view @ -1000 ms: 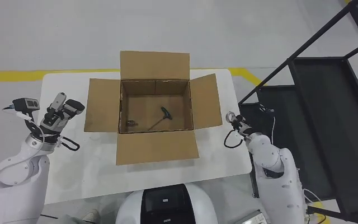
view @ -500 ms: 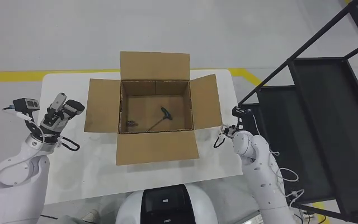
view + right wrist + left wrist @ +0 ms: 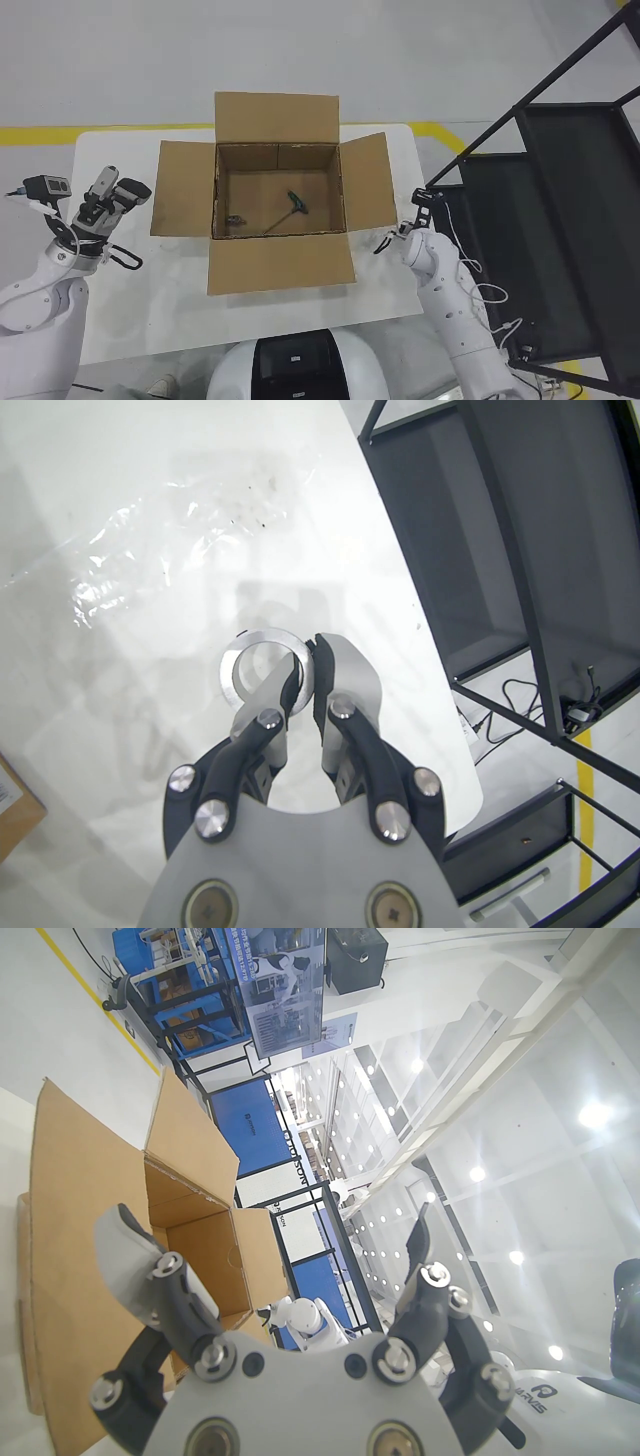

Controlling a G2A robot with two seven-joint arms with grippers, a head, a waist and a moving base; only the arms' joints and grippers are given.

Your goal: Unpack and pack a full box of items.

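An open cardboard box stands mid-table with all flaps spread; inside lie a T-handled tool and a small dark part. My right gripper is shut on the wall of a metal ring, held just above the white table near its right edge. In the top view that arm's wrist sits beside the box's right flap. My left gripper is open and empty, held up left of the box, fingers pointing toward it.
A clear plastic bag lies flat on the table beyond the ring. A dark metal rack stands close to the table's right edge. Bare tabletop lies left of and in front of the box.
The right arm has swung from the table's right edge inward and down toward the box's right flap, ring still in its fingers. The left arm has stayed still.
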